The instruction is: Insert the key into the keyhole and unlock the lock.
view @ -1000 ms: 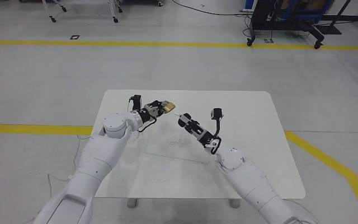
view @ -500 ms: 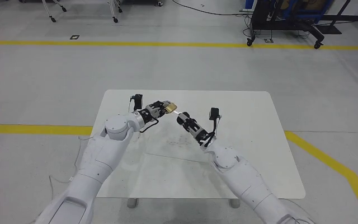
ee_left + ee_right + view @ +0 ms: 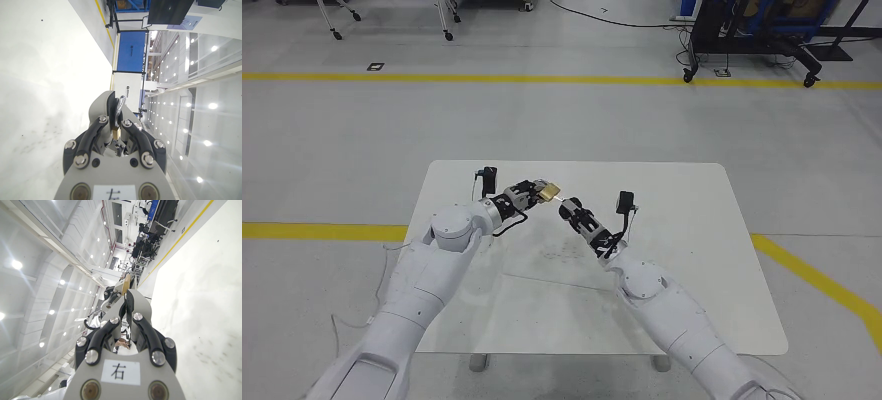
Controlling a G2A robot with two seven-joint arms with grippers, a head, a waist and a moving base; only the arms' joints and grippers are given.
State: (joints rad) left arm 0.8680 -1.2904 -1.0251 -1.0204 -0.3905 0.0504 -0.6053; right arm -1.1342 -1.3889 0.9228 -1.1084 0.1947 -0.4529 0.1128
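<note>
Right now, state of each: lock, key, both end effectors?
lock: held off the table, brass body facing the key; shackle open or shut, cannot tell.
key: gripped, tip at the lock; how far it is in the keyhole, cannot tell.
left end effector: shut on the lock.
right end effector: shut on the key.

White table (image 3: pixel 692 250), yellow-lined grey floor (image 3: pixel 392 130)
</note>
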